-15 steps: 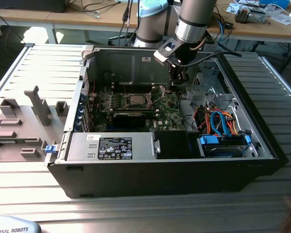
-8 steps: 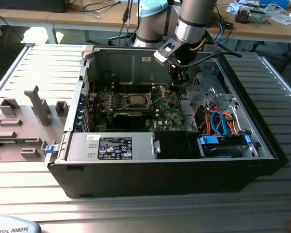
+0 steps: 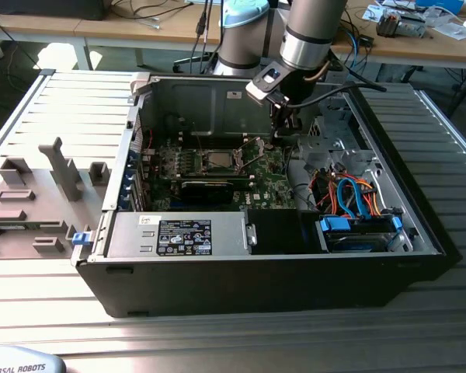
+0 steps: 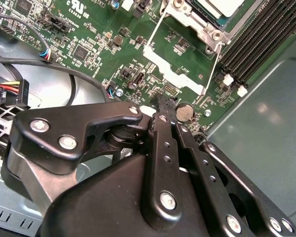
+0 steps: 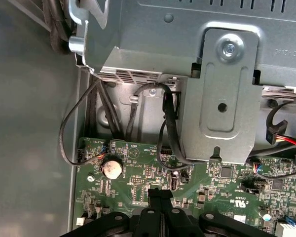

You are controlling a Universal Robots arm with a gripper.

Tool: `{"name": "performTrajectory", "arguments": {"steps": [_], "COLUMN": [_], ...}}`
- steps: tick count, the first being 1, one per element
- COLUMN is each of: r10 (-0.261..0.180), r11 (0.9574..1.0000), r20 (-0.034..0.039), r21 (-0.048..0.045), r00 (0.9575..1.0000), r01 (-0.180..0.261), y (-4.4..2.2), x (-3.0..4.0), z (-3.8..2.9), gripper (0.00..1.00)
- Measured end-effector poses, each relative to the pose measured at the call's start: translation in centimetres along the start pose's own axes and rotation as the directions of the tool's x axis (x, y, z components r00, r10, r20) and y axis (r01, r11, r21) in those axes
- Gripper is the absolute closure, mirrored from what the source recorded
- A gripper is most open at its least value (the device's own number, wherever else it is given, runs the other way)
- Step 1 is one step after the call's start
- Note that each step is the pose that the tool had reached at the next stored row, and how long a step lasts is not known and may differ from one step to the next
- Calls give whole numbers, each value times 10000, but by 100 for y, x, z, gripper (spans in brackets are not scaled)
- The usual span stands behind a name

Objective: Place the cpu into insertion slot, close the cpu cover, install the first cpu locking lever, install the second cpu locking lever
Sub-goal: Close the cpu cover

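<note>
The cpu lies flat in its socket on the green motherboard, silver-grey top up; it also appears in the second wrist view. The silvery cpu cover frames the chip; I cannot tell whether it is fully down. Two thin wire locking levers run out from the socket, and in the exterior view they stand raised beside it. My gripper hangs over the board to the exterior view's right of the socket. Its black fingers are shut with nothing between them in both wrist views, near a coin battery.
The open case has a metal wall behind the board and a drive cage close to my fingers. Black cables loop over the board. Memory slots flank the socket. A power supply and coloured cables sit toward the front.
</note>
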State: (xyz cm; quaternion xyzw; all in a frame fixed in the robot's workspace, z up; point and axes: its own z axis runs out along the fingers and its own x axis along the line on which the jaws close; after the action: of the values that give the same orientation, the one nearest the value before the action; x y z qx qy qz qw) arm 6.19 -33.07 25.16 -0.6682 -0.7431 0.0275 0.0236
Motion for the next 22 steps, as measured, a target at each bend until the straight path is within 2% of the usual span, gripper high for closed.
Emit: {"name": "performTrajectory", "arguments": {"steps": [2, 6, 9, 17, 22], "r10": [-4, -5, -5, -5, -5], "r11": [10000, 10000, 10000, 10000, 10000], "r20": [-47, -46, -53, -55, -54], "r21": [-6, -5, -6, -6, -6], "r00": [10000, 10000, 10000, 10000, 10000], "r01": [4, 5, 5, 5, 5], "y": [-21, -39, -83, -176, -212], "x": [3, 5, 10, 19, 23], "z": [15, 45, 67, 75, 77], "gripper": [89, 89, 89, 89, 89]}}
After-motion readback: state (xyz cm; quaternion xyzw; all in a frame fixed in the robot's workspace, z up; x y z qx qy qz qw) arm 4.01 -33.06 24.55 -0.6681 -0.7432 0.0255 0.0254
